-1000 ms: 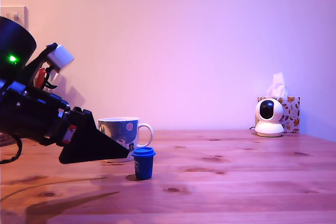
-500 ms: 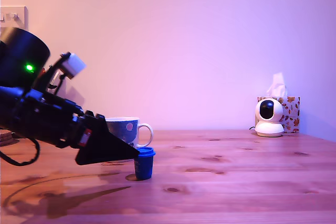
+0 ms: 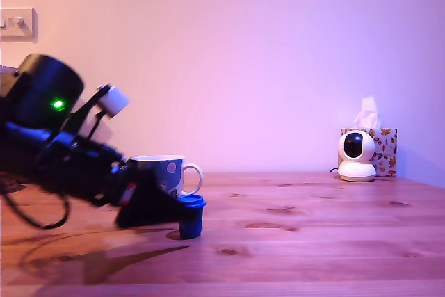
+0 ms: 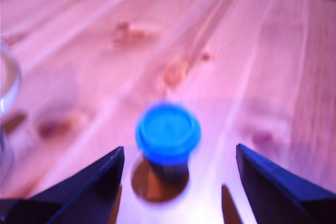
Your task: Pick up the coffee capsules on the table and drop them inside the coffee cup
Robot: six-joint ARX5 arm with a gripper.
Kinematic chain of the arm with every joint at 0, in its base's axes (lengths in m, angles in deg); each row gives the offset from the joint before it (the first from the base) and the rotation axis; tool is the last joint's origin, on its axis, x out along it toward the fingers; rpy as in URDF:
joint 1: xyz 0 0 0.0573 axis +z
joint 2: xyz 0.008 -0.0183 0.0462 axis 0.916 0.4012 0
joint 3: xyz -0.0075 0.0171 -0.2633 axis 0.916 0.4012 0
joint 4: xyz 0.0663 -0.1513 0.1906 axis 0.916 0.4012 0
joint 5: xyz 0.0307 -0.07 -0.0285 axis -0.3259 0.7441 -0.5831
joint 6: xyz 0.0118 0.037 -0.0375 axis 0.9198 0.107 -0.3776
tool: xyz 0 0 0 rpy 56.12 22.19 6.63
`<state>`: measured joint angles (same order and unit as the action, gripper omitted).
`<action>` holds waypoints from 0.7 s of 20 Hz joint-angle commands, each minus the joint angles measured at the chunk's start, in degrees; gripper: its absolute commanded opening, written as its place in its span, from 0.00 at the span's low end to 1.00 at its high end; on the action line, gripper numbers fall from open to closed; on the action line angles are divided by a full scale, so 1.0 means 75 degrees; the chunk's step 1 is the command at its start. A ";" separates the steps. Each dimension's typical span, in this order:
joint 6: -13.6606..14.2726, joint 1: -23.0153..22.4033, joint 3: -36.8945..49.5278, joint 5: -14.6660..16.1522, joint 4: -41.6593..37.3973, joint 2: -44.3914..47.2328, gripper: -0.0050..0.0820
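Blue capsule [image 3: 190, 216] stands on the desk [image 3: 313, 234], wide rim up, narrow end down. Small dark shadow under it. In the wrist view the capsule [image 4: 168, 134] is blurred; the rim reads as a bright blue disc, the body below it dark.

Pincer [image 4: 178, 174] spread open: two dark fingers [image 4: 86, 190] flank the capsule, one on each side, with desk showing between each finger and the pod. No contact seen in the wrist view. In the exterior view the pincer [image 3: 163, 208] is a dark wedge, low over the desk, tip just at the capsule's side at about 9 o'clock from it; whether it touches there, cannot tell.

Cup [image 3: 167, 174], white with a pink dot and dark print, stands behind the pincer and capsule, at roughly 11 o'clock from the pod in the exterior view. Handle points toward 3 o'clock. Its lower part is hidden by the pincer.

Arm [image 3: 62, 151] slopes down from 9 o'clock in the exterior view, black, with a green light on its round housing and a small white block above. Motion blur on it.

Far off at 3 o'clock: a white round camera [image 3: 356, 156] with a tissue box [image 3: 382, 147] just behind it. Wall switch [image 3: 17, 24] at upper 9 o'clock.
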<state>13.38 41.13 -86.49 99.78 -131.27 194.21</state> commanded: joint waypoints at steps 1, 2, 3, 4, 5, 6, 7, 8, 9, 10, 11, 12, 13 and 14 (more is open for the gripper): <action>-0.0012 -0.0082 -0.0122 0.0035 -0.0041 0.0321 0.77; -0.0012 -0.0114 -0.0184 0.0032 -0.0041 0.0388 0.77; -0.0012 -0.0149 -0.0248 0.0032 -0.0032 0.0463 0.77; -0.0012 -0.0163 -0.0312 0.0032 -0.0035 0.0507 0.77; -0.0012 -0.0163 -0.0376 0.0032 -0.0023 0.0545 0.77; -0.0012 -0.0172 -0.0455 0.0032 -0.0020 0.0612 0.77; -0.0012 -0.0184 -0.0519 0.0029 0.0012 0.0627 0.77; -0.0012 -0.0192 -0.0586 0.0032 0.0029 0.0699 0.77; -0.0015 -0.0195 -0.0632 0.0029 0.0035 0.0740 0.77; -0.0012 -0.0216 -0.0679 0.0029 0.0061 0.0822 0.77; -0.0012 -0.0236 -0.0726 0.0032 0.0114 0.0886 0.77; -0.0012 -0.0259 -0.0749 0.0029 0.0189 0.0915 0.77; -0.0012 -0.0286 -0.0749 0.0029 0.0219 0.0921 0.77; -0.0009 -0.0318 -0.0752 0.0006 0.0198 0.0921 0.77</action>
<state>13.38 39.19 -92.17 99.75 -129.59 199.68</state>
